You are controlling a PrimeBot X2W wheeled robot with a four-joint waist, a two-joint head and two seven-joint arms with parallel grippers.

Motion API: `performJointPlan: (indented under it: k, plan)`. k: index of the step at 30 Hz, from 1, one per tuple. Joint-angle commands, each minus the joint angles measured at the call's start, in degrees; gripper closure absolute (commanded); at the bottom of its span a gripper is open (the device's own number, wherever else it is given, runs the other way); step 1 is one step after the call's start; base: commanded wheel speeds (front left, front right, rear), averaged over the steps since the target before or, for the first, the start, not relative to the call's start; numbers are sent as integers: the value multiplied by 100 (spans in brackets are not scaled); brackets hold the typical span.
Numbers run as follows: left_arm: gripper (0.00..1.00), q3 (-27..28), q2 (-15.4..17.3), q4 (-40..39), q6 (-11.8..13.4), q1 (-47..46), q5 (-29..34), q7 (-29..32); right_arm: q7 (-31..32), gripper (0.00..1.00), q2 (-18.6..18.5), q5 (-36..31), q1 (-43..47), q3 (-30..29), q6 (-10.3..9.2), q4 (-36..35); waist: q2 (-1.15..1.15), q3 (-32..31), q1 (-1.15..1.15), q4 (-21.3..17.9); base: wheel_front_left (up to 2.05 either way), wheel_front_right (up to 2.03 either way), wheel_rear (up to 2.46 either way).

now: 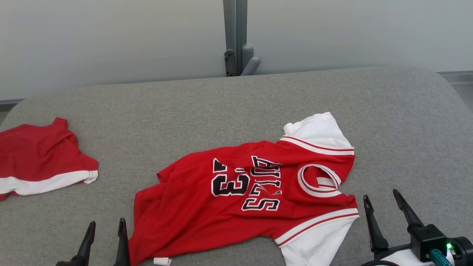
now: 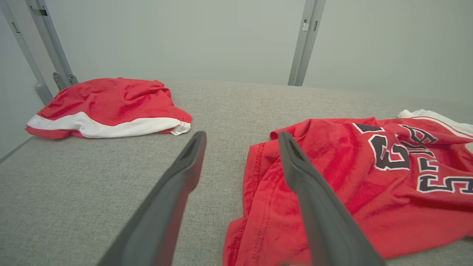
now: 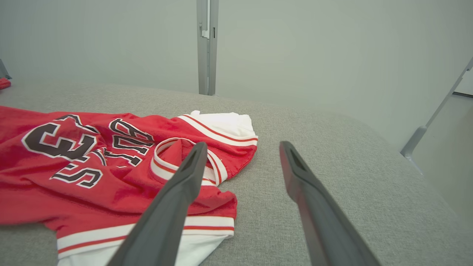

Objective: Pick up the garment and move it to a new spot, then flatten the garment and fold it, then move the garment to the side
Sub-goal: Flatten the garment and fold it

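We judge the task barely begun. The red jersey T-shirt with white short sleeves and black "BULLS" lettering (image 1: 244,192) lies rumpled and unfolded on the grey fabric-covered table (image 1: 221,107), near its front edge, front side up, collar toward our right. Our left gripper (image 1: 107,221) hovers just beside the hem, its two dark fingers apart and empty. Our right gripper (image 1: 381,194) stands just beside the collar and near sleeve, fingers likewise apart, holding nothing. Lifting, flattening, folding and setting aside all appear left to do. A second red-and-white cloth (image 1: 40,162) sits well apart on our left.
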Motion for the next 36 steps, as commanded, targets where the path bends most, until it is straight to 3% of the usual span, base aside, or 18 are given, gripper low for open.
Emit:
performJointPlan:
  k: [1,8,11,14,17,24,36]
  plan:
    - [0,-29,2,24,-10,-28,-18,-1,-17,0,-8,15,-46,8,-8,-1,67,0,0,2,0,0,0]
    - [0,-188,31,297,-12,55,-142,0,-17,0,-6,112,-103,247,-8,34,67,7,0,-20,0,0,0]
    - [0,-597,195,814,-10,128,-323,32,-17,0,-50,158,-116,742,-8,297,67,-1,0,-86,0,0,0]
    - [0,-1028,450,1219,-5,-4,-586,223,-17,0,-397,71,-150,1545,-8,842,67,-16,0,-123,0,0,0]
    - [0,-1194,593,1350,-5,-68,-762,405,-17,0,-644,81,-129,1935,-8,1299,67,-19,0,-120,0,0,0]
    - [0,-1349,694,1448,-5,-138,-999,611,12,0,-579,74,-335,2145,-8,1927,67,51,0,-171,0,0,0]
    - [0,-1505,697,1616,-5,-496,-1063,617,-10,0,-315,-38,-740,2281,-8,2238,67,295,0,-145,0,0,0]
